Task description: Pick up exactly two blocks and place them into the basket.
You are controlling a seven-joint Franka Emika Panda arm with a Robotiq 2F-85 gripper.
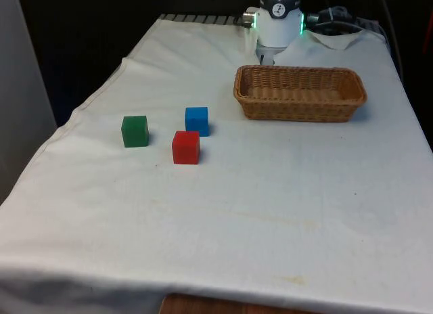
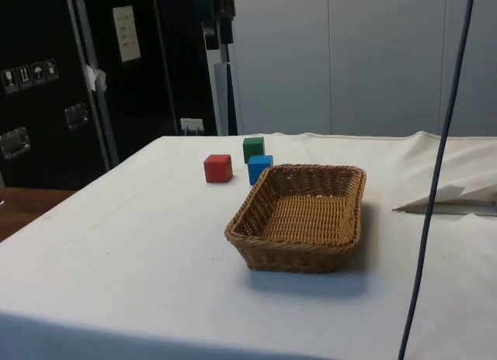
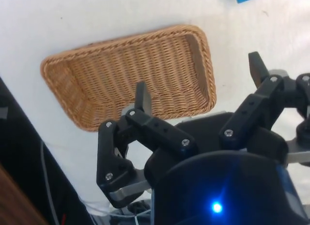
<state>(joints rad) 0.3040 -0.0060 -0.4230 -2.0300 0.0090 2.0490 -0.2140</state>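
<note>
Tool (image 3: 198, 82): you have it high above the basket with its two fingers (image 3: 143, 96) spread well apart and nothing between them.
Basket (image 1: 300, 108): wicker, oblong, upright on the surface (image 1: 270, 192) towards the front view's right; it holds nothing. In the wrist view one finger covers a small part of one of its long edges.
Red block (image 1: 185, 147): on the cloth, well apart from the basket, nearest the front camera of the three.
Blue block (image 1: 197, 120): just behind the red one, very close; whether they touch you cannot tell. In the wrist view only a corner shows, cut off at the picture edge. In the side view it sits just beside the basket's far rim.
Green block (image 1: 135, 131): to the front view's left of the other two, standing clear of them. In the side view the blue block hides its lower part.
</note>
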